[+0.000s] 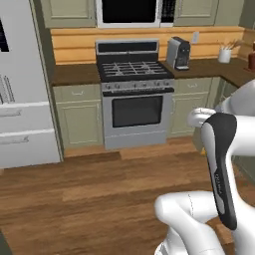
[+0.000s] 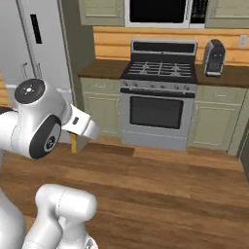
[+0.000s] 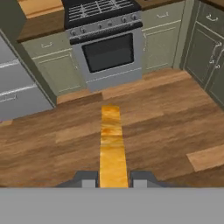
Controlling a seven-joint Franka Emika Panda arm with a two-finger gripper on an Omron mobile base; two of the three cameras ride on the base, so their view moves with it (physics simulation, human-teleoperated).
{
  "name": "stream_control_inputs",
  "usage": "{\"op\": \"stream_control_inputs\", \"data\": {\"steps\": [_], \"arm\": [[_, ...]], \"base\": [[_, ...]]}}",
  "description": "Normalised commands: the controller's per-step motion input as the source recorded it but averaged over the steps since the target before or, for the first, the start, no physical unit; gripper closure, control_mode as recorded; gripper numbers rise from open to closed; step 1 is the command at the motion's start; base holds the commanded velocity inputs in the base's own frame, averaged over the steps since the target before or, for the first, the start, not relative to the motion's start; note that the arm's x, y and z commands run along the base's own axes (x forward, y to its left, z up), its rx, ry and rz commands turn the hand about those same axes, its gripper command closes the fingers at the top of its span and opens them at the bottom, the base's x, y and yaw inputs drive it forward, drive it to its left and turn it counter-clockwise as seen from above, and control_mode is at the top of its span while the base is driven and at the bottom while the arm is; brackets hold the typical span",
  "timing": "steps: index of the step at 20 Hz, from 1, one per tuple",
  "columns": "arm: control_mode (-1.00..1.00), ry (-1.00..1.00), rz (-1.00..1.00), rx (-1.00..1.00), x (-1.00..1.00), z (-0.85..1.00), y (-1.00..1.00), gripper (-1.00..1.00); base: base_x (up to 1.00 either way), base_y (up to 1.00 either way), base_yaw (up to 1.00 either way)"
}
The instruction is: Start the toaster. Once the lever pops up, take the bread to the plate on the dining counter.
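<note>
My gripper (image 3: 113, 179) is shut on the bread (image 3: 112, 144), a light tan slice seen edge-on, running up from between the two dark fingertips (image 3: 87, 180). I hold it in the air above the wooden floor, facing the stove. In the right base view the bread (image 2: 74, 143) pokes out as a short yellow strip under my white hand. The toaster, the plate and the dining counter are out of view.
A steel stove (image 1: 134, 94) with an oven door stands ahead between sage-green cabinets (image 1: 78, 117). A tall silver and black appliance (image 1: 178, 53) sits on the dark counter to its right. A white fridge (image 1: 20, 99) stands on the left. Wood floor (image 3: 166, 127) lies open between.
</note>
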Motion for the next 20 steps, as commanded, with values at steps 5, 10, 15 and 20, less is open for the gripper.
{"op": "stream_control_inputs", "data": {"steps": [5, 10, 15, 20], "arm": [[1.00, 0.00, 0.00, 0.00, 0.00, 0.00, 0.00, 1.00], [1.00, 0.00, 0.00, 0.00, 0.00, 0.00, 0.00, 1.00], [1.00, 0.00, 0.00, 0.00, 0.00, 0.00, 0.00, 1.00], [1.00, 0.00, 0.00, 0.00, 0.00, 0.00, 0.00, 1.00]], "base": [[0.56, 0.30, 0.63], [0.99, -0.06, 0.45], [1.00, -0.40, 0.29], [1.00, -0.33, 0.44]]}}
